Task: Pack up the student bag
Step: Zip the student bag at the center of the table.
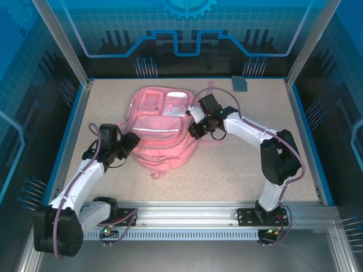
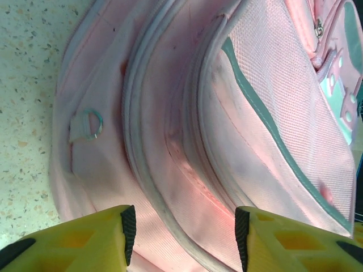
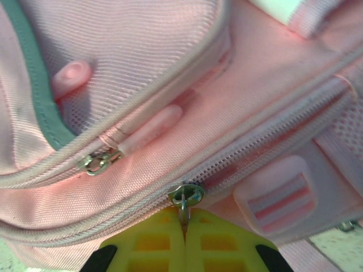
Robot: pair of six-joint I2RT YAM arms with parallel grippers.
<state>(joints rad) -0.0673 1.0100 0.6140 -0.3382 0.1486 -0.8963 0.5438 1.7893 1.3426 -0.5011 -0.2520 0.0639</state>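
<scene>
While it lies flat: soft pink fabric backpack (image 1: 160, 127)
Right jaws: clamped on metal zip pull (image 3: 184, 199), 3 o'clock, likely for zipping
Left jaws: parted, 8 o'clock

Text: none can be read.
Back wall (image 1: 187, 34): light-blue gear emblem (image 1: 187, 7), cut off by the top edge, with an angular line drawing under it; no letters.
Patch (image 3: 282, 199) on bag (image 3: 142, 51): pink and pale stripes, no lettering.
Print (image 2: 339, 90) on bag front: teal with pale spots, too blurred to read.
</scene>
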